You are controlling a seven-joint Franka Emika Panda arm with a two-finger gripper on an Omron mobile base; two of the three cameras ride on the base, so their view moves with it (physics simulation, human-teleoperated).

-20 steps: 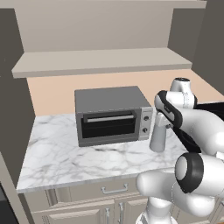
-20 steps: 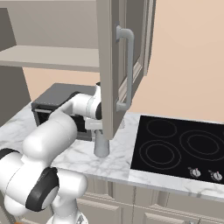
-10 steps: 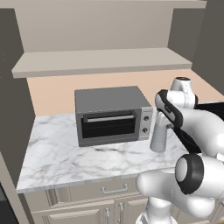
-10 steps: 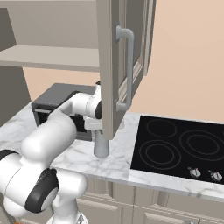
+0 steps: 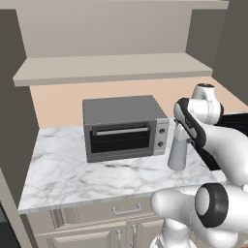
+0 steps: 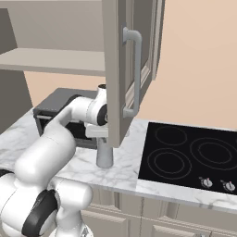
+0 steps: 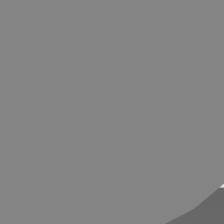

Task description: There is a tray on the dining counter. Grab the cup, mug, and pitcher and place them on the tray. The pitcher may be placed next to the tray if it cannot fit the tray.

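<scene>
Grey pitcher was held upright in the gripper over marble counter, just right of toaster oven; arm's wrist sat over its neck.

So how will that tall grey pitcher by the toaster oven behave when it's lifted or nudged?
The pitcher is tall and slim on a small base, so a sideways nudge would probably tip it rather than slide it. Its smooth grey surface looks slick, so it might slip in a grip high on the narrow neck. It looks rigid, so it shouldn't flex. It is held in the gripper over marble counter, near the front edge.
</scene>
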